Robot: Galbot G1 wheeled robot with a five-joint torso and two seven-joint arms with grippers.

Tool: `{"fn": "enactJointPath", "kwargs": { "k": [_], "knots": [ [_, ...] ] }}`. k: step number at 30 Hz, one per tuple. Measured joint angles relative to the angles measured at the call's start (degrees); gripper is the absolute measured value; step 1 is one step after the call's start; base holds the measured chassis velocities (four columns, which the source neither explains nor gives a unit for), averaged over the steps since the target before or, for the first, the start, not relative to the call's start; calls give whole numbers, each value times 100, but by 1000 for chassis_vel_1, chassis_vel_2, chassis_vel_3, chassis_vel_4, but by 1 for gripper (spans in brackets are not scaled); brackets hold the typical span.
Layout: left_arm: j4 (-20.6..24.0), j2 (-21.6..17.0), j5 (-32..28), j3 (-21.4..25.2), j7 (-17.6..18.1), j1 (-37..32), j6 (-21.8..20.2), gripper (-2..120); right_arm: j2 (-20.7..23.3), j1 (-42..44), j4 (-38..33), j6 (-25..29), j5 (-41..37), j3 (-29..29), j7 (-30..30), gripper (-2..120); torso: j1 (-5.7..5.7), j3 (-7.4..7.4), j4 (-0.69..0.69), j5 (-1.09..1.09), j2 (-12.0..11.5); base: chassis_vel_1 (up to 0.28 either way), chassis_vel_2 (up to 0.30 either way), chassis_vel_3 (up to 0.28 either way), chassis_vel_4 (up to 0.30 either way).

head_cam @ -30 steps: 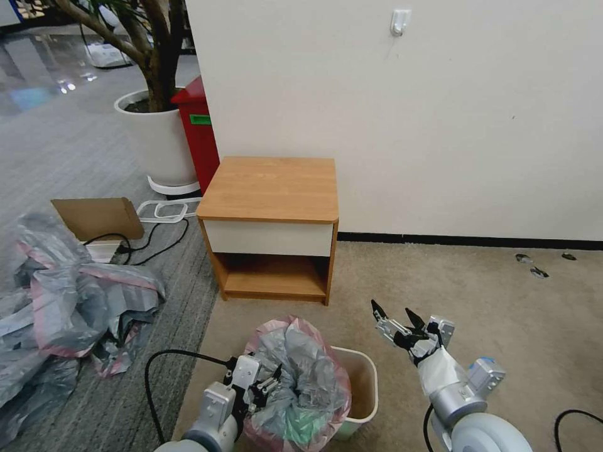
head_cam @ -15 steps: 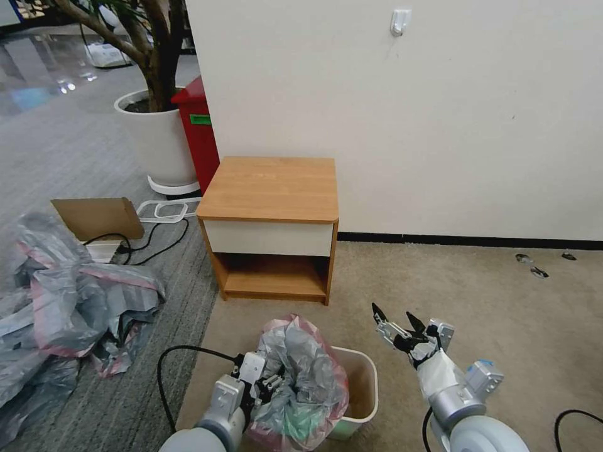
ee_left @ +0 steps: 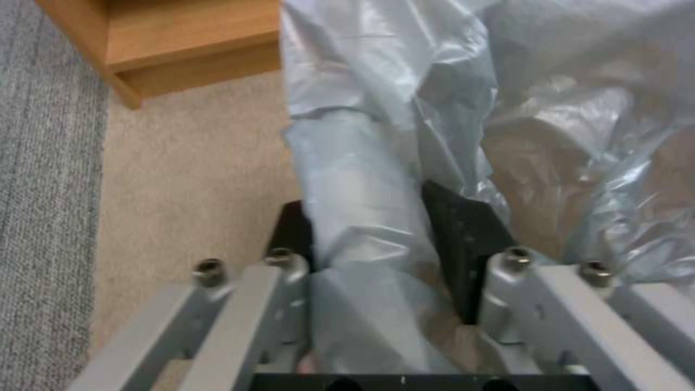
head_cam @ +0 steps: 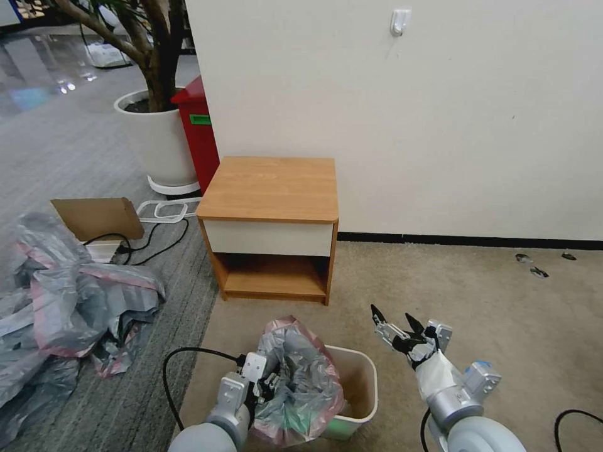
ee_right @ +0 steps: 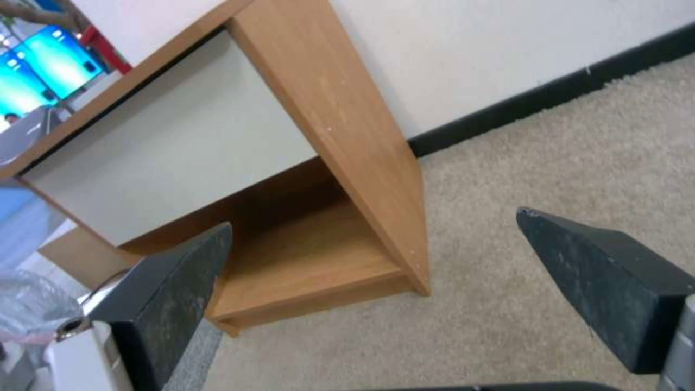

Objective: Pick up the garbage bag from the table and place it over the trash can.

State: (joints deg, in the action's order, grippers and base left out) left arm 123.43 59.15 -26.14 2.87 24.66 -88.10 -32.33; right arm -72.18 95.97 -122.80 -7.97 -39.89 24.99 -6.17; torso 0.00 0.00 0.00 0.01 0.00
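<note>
Left pincer [head_cam: 267, 384] is closing on the garbage bag [head_cam: 301, 383], which is bunched over the trash can [head_cam: 361, 392]. Right pincer [head_cam: 396, 321] hangs spread and empty beside it.

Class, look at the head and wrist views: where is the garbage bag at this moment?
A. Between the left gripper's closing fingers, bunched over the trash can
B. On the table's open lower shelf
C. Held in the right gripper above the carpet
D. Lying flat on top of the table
A: the left gripper is closing on the garbage bag, which sits bunched over the trash can; the right gripper is open and holds nothing.
</note>
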Motion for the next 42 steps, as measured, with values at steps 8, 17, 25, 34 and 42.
{"fn": "enactJointPath", "kwargs": {
  "k": [8,17,25,34,42],
  "knots": [
    [-34,16,20,121,-100,-76,572,7,222,222,-383,-326,618,-114,572,100,0,0,-1,-2,0,0,0,0,0],
    [-125,52,113,351,-670,-34,1716,6,521,413,-908,-1050,838,-687,475,100,0,0,0,-1,0,0,0,0,0],
    [-88,44,223,436,-873,6,2249,6,442,4,-1057,-1825,-296,-1247,-877,100,0,0,0,0,0,0,0,0,0],
    [-81,55,385,566,-1155,30,2744,6,191,-939,-881,-1922,-2145,-1691,-2966,100,0,0,0,-1,0,0,0,0,0],
    [-76,53,282,616,-1190,36,2833,6,15,-1200,-704,-1744,-2789,-1707,-3329,99,0,0,0,-1,0,0,0,0,0]
  ]
}}
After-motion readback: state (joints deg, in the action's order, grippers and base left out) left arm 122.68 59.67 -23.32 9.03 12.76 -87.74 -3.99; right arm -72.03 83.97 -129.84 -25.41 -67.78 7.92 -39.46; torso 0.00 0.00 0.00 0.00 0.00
